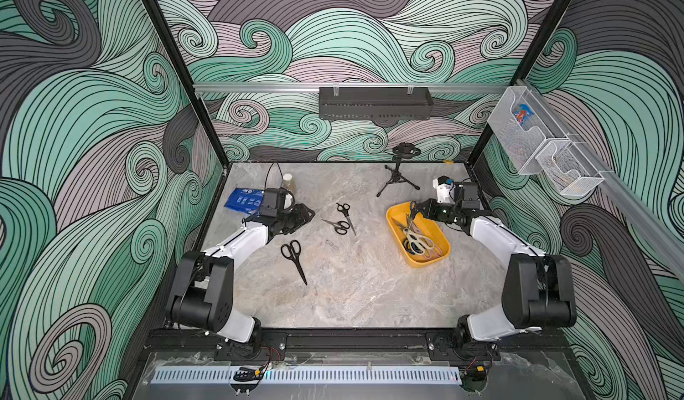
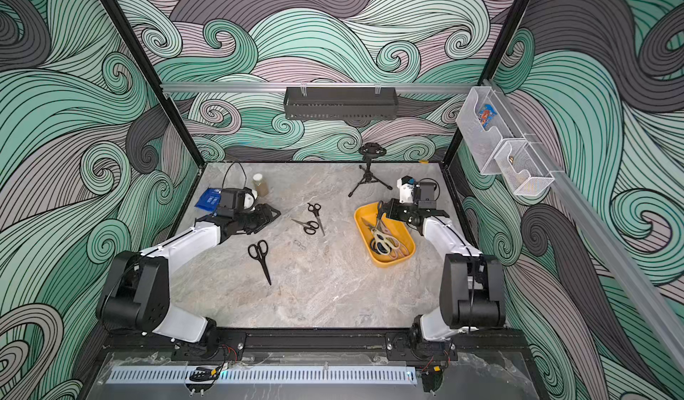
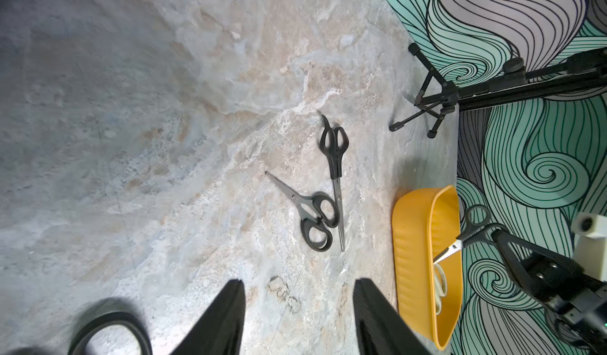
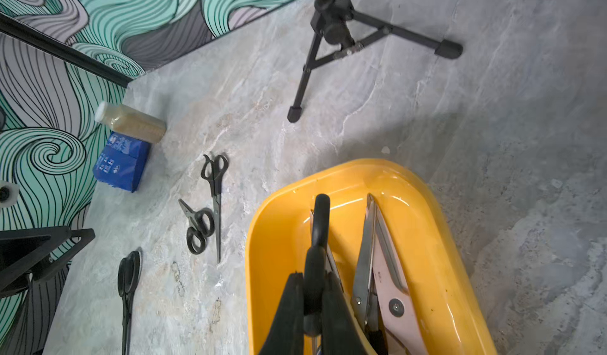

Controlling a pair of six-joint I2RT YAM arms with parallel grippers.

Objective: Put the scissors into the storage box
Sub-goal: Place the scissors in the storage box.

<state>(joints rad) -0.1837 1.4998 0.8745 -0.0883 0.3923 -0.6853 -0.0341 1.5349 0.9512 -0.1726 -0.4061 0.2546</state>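
Scissors (image 4: 321,212) with black handles hung blades-down inside the yellow storage box (image 4: 272,238), clenched in my right tool (image 4: 312,279). I judged lowering them before releasing would prevent bounce-out. Left tool (image 3: 299,286) gaped empty.

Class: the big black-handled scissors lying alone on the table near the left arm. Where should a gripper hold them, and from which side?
I'd grip the big black scissors at the narrow neck where loops meet blades, from straight above, jaws spanning its width. They lie flat and closed on the table, so only the top is open. The open left gripper is nearest.
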